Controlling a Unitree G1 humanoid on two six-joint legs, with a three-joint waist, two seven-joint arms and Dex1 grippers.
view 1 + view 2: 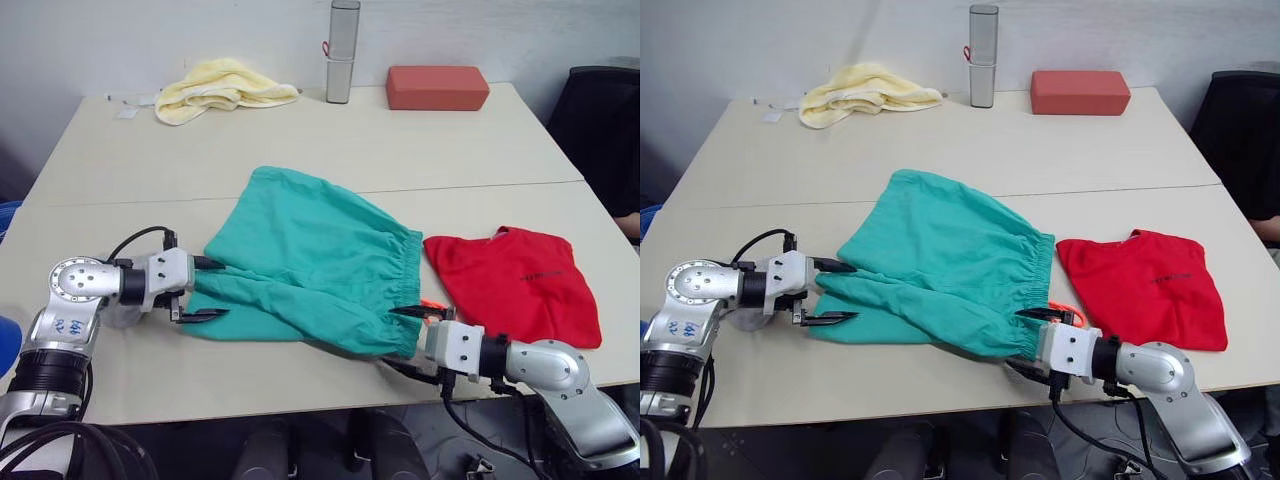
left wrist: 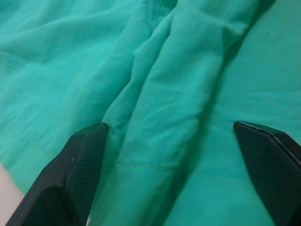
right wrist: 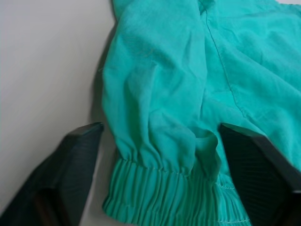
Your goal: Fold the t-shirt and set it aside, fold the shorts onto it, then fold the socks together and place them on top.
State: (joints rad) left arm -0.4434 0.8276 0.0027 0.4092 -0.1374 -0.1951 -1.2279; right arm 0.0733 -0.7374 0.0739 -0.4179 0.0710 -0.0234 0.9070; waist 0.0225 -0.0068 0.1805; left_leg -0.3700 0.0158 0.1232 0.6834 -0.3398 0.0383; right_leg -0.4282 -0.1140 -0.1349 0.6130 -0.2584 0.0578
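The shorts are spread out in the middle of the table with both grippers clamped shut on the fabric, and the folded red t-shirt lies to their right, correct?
Not quite. Both the left gripper and right gripper are open, straddling the shorts, as the wrist views show. The t-shirt does lie to their right.

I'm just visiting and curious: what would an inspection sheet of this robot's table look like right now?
Surface: pale table, seam across the middle.
Job's things: red t-shirt folded on the right; teal shorts spread at centre; grey sock partly hidden under the left arm.
Clutter: yellow towel, grey bottle, brick-red block along the far edge.
Grippers: left gripper open at the shorts' hem; right gripper open at the waistband.
Cables: black cable on the left wrist.
Surroundings: white wall, dark chair.
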